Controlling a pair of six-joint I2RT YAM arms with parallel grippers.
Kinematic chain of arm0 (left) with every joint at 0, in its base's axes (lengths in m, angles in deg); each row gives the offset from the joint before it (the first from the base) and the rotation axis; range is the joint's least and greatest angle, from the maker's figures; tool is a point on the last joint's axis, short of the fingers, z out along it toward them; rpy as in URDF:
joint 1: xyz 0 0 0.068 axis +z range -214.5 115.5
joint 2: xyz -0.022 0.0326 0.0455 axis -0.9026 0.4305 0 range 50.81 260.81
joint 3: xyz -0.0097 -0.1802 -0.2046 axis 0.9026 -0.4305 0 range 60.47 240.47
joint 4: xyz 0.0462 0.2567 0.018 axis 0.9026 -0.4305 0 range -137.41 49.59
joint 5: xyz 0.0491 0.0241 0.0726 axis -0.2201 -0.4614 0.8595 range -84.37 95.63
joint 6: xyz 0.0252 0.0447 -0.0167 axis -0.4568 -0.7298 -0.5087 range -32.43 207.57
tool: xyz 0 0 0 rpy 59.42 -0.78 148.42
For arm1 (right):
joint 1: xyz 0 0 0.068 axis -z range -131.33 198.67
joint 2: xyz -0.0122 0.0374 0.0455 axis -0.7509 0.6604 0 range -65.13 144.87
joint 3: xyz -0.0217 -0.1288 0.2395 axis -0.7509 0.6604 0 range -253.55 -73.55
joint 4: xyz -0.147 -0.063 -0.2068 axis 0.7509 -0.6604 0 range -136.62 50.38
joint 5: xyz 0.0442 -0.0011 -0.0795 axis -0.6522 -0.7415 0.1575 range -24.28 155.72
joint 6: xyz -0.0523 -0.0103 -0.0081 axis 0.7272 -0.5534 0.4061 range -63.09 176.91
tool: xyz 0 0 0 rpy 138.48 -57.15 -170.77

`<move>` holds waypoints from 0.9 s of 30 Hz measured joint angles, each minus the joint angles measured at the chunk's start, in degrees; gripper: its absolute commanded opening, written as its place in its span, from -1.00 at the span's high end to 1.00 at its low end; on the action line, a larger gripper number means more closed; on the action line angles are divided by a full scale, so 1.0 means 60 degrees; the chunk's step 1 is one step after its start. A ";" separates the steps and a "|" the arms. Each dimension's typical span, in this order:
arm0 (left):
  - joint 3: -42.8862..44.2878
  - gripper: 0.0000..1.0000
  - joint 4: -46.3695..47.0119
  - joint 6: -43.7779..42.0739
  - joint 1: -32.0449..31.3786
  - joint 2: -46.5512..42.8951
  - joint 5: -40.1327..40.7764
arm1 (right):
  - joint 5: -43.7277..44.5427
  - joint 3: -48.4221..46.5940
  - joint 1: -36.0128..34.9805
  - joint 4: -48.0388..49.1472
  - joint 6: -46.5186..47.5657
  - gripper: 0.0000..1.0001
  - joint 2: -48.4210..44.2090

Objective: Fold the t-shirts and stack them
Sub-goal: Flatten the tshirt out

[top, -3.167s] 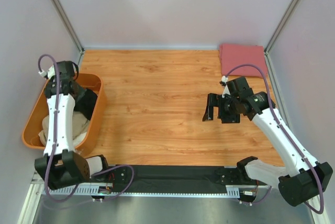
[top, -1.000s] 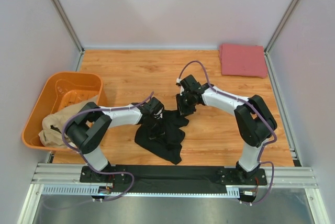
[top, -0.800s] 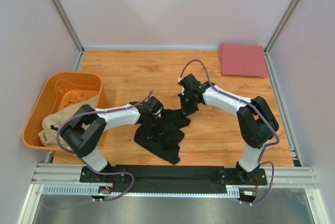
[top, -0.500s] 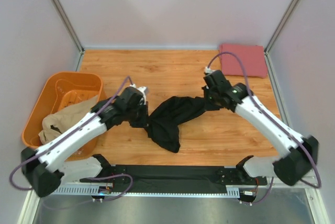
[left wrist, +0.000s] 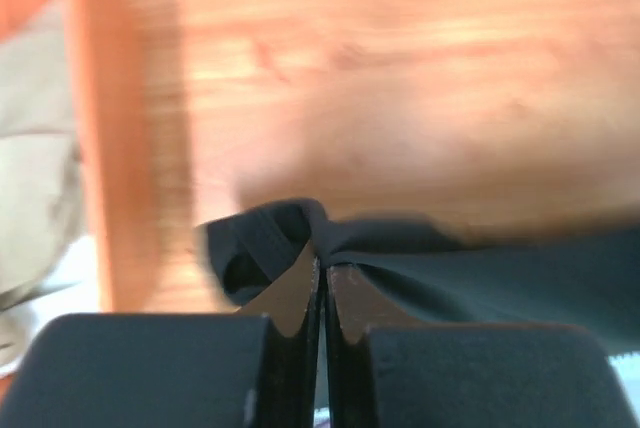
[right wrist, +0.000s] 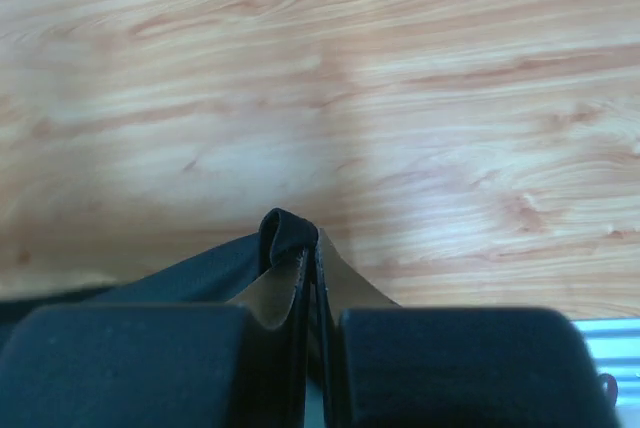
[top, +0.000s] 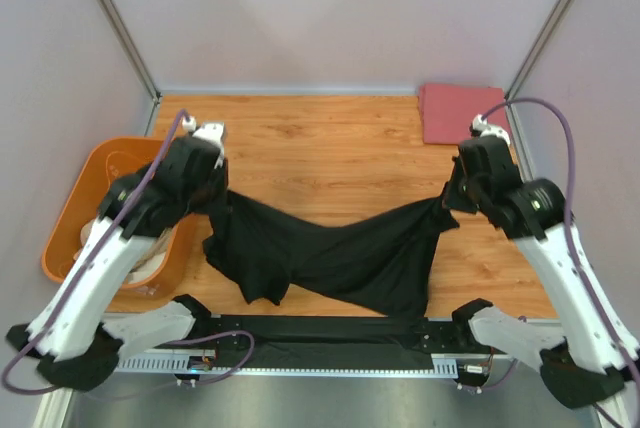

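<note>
The wooden tabletop (top: 330, 143) is closed in by pale walls on the left, far and right sides, with a rail and the arm bases along the near edge; bare wood shows across the far half, between the two arms. The black shirt (top: 340, 258) hangs spread wide across the near half, pulled out between the two end effectors, sagging along its top edge in the middle, its lower part drooping toward the near edge by the rail. The orange tub (top: 62, 238) sits at the left edge, against the wall, partly hidden under the left arm. The red shirt (top: 455, 113) lies folded flat in the far right corner, well apart from the black one. The tan shirt (left wrist: 30, 178) lies bunched inside the tub. The left end effector (left wrist: 318, 286), just beside the tub's right wall, is pinched tight on a gathered fold of the black shirt's left end. The right end effector (right wrist: 308, 273), near the right wall, is clamped on a small fold of the shirt's right end, above the wood.
</note>
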 measured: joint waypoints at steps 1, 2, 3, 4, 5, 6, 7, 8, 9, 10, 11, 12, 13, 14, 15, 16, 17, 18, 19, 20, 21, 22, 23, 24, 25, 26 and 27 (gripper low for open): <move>0.0466 0.37 -0.0106 -0.0270 0.0495 0.0703 0.0007 | -0.0087 -0.0098 0.0463 0.0113 0.0153 0.56 0.0441; 0.0962 0.32 -0.0106 -0.0546 0.1122 0.1504 -0.0033 | -0.0328 -0.0186 0.1351 0.0379 0.0339 0.40 0.1202; 0.1406 0.20 -0.0062 -0.0674 0.1617 0.2248 -0.0011 | -0.0412 -0.0255 0.1872 0.0525 0.0437 0.19 0.1672; 0.1938 0.00 -0.0175 -0.0805 0.2065 0.3180 0.0120 | -0.0623 -0.0361 0.2634 0.0699 0.0568 -0.13 0.2419; 0.2375 -0.02 -0.0149 -0.0969 0.2324 0.4025 0.0324 | -0.0790 -0.0466 0.3126 0.0801 0.0692 -0.18 0.3093; 0.2656 -0.09 -0.0120 -0.1035 0.2452 0.4641 0.0474 | -0.0933 -0.0579 0.3526 0.0903 0.0831 -0.20 0.3803; 0.2852 -0.66 -0.0066 -0.1191 0.2539 0.5282 0.0605 | -0.1042 -0.0707 0.3825 0.0867 0.0958 -0.24 0.4419; 0.2860 -0.66 -0.0051 -0.1366 0.2554 0.5621 0.0619 | -0.1151 -0.0761 0.3974 0.0856 0.1035 -0.24 0.4874; 0.2696 -0.64 -0.0044 -0.1395 0.2550 0.5752 0.0484 | -0.1333 -0.0707 0.3974 0.0874 0.1104 -0.24 0.5074; 0.2510 -0.54 -0.0073 -0.1406 0.2539 0.5727 0.0313 | -0.1548 -0.0546 0.3880 0.0882 0.1151 -0.23 0.5067; 0.2164 -0.48 -0.0036 -0.1413 0.2524 0.5493 0.0029 | -0.1770 -0.0321 0.3763 0.0991 0.1158 -0.23 0.4852; 0.1534 -0.40 0.0222 -0.1410 0.2495 0.5027 -0.0317 | -0.2164 0.0040 0.3610 0.1096 0.1162 -0.22 0.4466; 0.0907 -0.33 0.0302 -0.1392 0.2459 0.4503 -0.0678 | -0.2568 0.0470 0.3450 0.1198 0.1144 -0.22 0.3978; 0.0226 -0.31 0.0324 -0.1348 0.2386 0.3887 -0.1122 | -0.2943 0.0991 0.3275 0.1348 0.1126 -0.23 0.3410; -0.0554 -0.25 0.0517 -0.1275 0.2204 0.3184 -0.1632 | -0.3417 0.1698 0.3096 0.1563 0.1064 -0.23 0.2674; -0.1115 -0.23 0.0725 -0.1235 0.2040 0.2739 -0.1985 | -0.3716 0.2167 0.2998 0.1610 0.1020 -0.23 0.2237; -0.1854 -0.21 0.1027 -0.1100 0.1759 0.2317 -0.2430 | -0.4025 0.2827 0.2943 0.1814 0.0936 -0.23 0.1741; -0.2488 -0.19 0.1264 -0.0925 0.1395 0.2055 -0.2841 | -0.4262 0.3413 0.2936 0.1912 0.0849 -0.24 0.1402; -0.3013 -0.18 0.1479 -0.0750 0.1078 0.1978 -0.3180 | -0.4390 0.3854 0.2943 0.1945 0.0776 -0.25 0.1260; -0.3457 -0.17 0.1763 -0.0554 0.0801 0.2047 -0.3526 | -0.4466 0.4120 0.2943 0.1996 0.0710 -0.27 0.1275; -0.3785 -0.17 0.2040 -0.0404 0.0630 0.2200 -0.3730 | -0.4521 0.4357 0.2943 0.2131 0.0659 -0.27 0.1406; -0.4156 -0.18 0.2335 -0.0215 0.0495 0.2503 -0.3880 | -0.4564 0.4499 0.2943 0.2324 0.0634 -0.27 0.1676; -0.4488 -0.22 0.2579 -0.0015 0.0430 0.2790 -0.3927 | -0.4575 0.4543 0.2943 0.2488 0.0601 -0.27 0.2022; -0.4779 -0.33 0.2707 0.0171 0.0397 0.3002 -0.3923 | -0.4579 0.4539 0.2943 0.2714 0.0583 -0.27 0.2368; -0.4972 -0.39 0.2747 0.0291 0.0386 0.3107 -0.3836 | -0.4583 0.4521 0.2943 0.2983 0.0561 -0.27 0.2710; -0.5180 -0.41 0.2747 0.0488 0.0353 0.3147 -0.3690 | -0.4579 0.4462 0.2943 0.3184 0.0528 -0.27 0.3064; -0.5344 -0.41 0.2750 0.0692 0.0353 0.3115 -0.3563 | -0.4575 0.4360 0.2940 0.3282 0.0492 -0.27 0.3344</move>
